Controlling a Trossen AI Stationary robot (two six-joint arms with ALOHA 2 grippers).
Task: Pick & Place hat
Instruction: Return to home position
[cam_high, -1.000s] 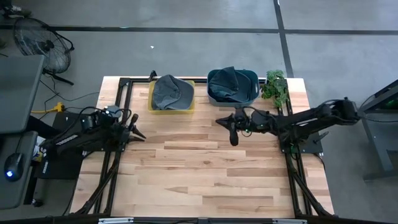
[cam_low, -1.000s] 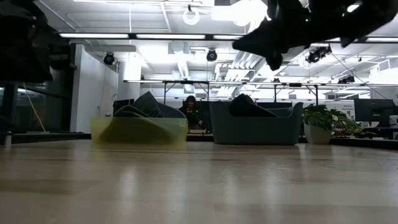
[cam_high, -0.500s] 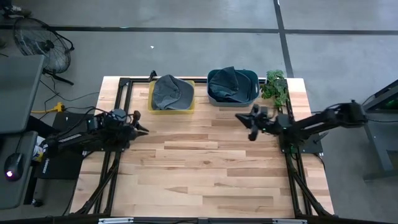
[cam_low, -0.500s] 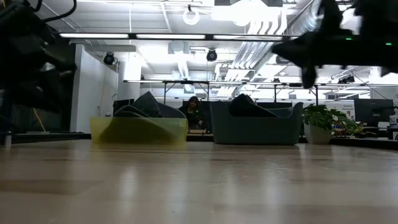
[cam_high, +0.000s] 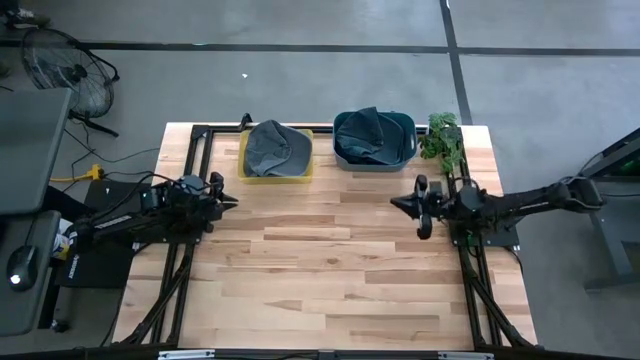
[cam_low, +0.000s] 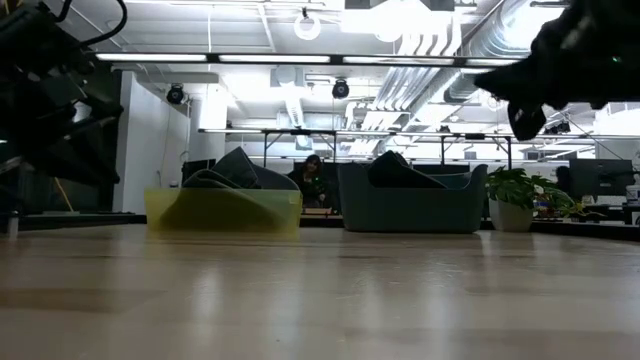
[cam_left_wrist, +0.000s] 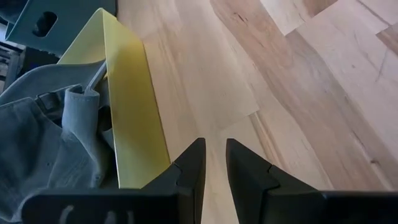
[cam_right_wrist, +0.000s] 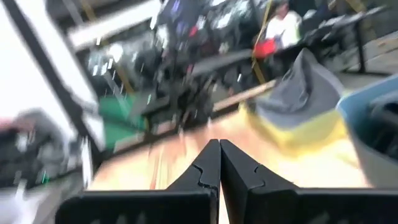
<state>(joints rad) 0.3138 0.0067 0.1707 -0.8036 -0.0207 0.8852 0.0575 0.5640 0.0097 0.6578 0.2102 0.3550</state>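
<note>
Overhead view of a wooden table (cam_high: 330, 280) with two dark robot arms lying low at its left and right edges. The hats are already sorted: a gray cap (cam_high: 277, 146) fills the yellow bin (cam_high: 275, 178) at upper centre-left of the frame, and a blue cap lies in the blue bin (cam_high: 409, 128) just to its right. The left gripper (cam_high: 228, 203) sits at mid-left, near the yellow bin's lower corner, its fingers parted by a narrow gap and holding nothing. The right gripper (cam_high: 398, 203) hangs at mid-right, below the blue bin, fingers pressed together and empty. A plant (cam_high: 442, 140) stands at upper right, beside the blue bin and just above the right arm. With only the return to rest left, the likely trouble is a stray bump: the right arm could brush the plant as it folds, and the left gripper (its wrist camera shows the yellow wall close by) could nudge that bin. The blue cap rises above the bin's rim and might spill if jolted. Off the table, a fan (cam_high: 62, 68) stands at upper left.
</note>
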